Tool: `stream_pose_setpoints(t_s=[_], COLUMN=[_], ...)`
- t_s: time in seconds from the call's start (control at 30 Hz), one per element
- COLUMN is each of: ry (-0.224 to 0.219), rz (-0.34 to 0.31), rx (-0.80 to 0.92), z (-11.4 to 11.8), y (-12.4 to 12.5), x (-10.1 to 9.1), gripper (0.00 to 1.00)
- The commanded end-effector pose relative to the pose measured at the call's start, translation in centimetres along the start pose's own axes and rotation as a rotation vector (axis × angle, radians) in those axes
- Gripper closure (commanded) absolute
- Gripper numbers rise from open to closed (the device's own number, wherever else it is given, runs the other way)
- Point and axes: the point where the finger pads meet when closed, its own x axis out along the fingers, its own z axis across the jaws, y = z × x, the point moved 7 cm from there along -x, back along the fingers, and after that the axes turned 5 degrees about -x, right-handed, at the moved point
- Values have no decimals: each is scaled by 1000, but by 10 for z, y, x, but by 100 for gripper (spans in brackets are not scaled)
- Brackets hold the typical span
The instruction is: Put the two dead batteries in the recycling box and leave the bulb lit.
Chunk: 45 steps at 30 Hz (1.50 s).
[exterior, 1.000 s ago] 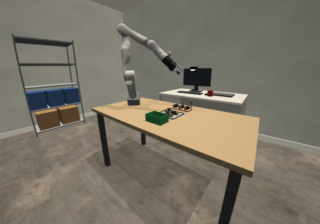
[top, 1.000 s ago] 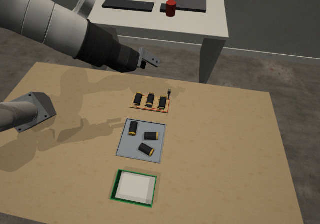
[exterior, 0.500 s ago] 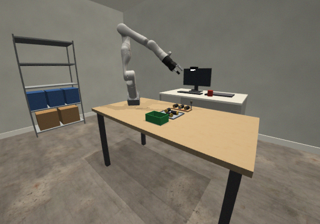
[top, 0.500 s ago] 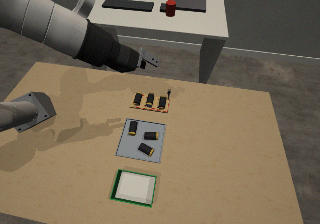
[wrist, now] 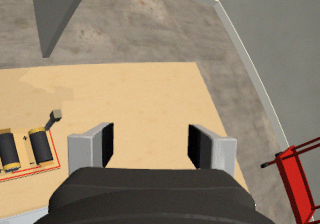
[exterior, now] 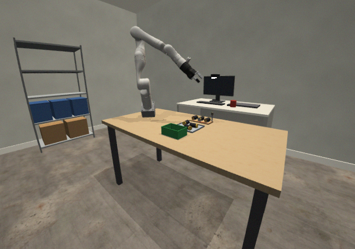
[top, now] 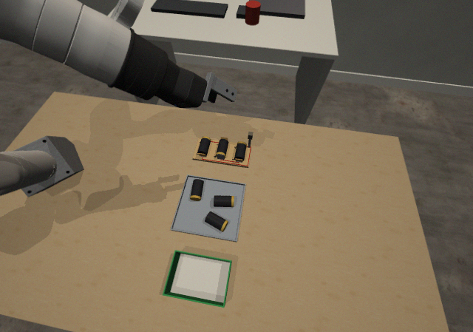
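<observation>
My gripper (top: 222,97) (exterior: 199,79) (wrist: 150,139) is open and empty, high above the table's back part. The holder board (top: 196,157) carries three black batteries: left (top: 204,146), middle (top: 222,146) (wrist: 9,150) and right (top: 240,151) (wrist: 41,148). The middle one's gold end faces the tray; the outer two have theirs at the back. A dark post with a small square head (top: 250,134) (exterior: 212,113) (wrist: 55,115) stands at the board's corner; no glow shows. Three batteries (top: 197,189) (top: 222,201) (top: 215,220) lie in the grey tray (top: 183,221). The green recycling box (top: 230,282) (exterior: 173,132) stands upright, empty.
The arm's base (top: 57,166) (exterior: 148,113) stands at the table's left. Behind the table is a white desk (top: 183,30) with a monitor (exterior: 218,85), a keyboard (top: 188,7) and a red cup (top: 252,13). A red frame (wrist: 298,186) shows at the wrist view's right edge.
</observation>
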Motion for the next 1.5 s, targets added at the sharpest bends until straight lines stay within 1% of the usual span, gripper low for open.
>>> stream_pose_setpoints(t_s=[0.0,0.27,0.5,0.57,0.8,1.07,1.13,1.47], ry=[-4,-3,-5,-5,-15,-40,-40,-92], rz=[-5,-48,-107,-107,-181,-275,-275,-398], rx=[3,127,305,305,544,873,873,1326], z=[2,8,15,15,22,25,25,16], y=[0,-4,-10,-10,-15,-19,-19,-17], x=[0,4,9,9,16,27,27,47], gripper=[0,0,0,0,0,0,0,0])
